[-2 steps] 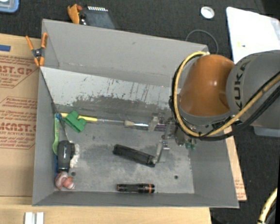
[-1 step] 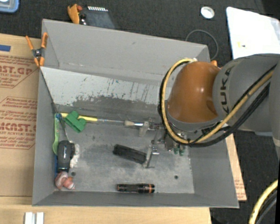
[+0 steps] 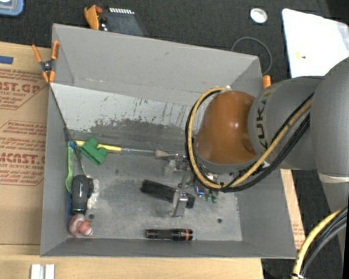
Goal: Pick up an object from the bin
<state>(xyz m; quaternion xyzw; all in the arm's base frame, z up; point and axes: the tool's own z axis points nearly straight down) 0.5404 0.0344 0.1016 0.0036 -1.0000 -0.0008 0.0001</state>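
My gripper (image 3: 180, 204) hangs low over the middle of the bin floor, under the arm's orange cover. A flat black oblong piece (image 3: 157, 189) lies just to its left, its right end touching or passing under the gripper's metal tip. A dark marker pen (image 3: 168, 234) lies crosswise on the floor just in front of the gripper, apart from it. A thin stick with a pale head (image 3: 152, 153) lies behind the gripper near the back wall.
A green block (image 3: 94, 152) on a yellow stick sits at the back left. Along the left wall lie a black mouse-shaped thing (image 3: 80, 193), a green and blue strip (image 3: 70, 169) and a pink lump (image 3: 81, 227). The arm covers the bin's right part.
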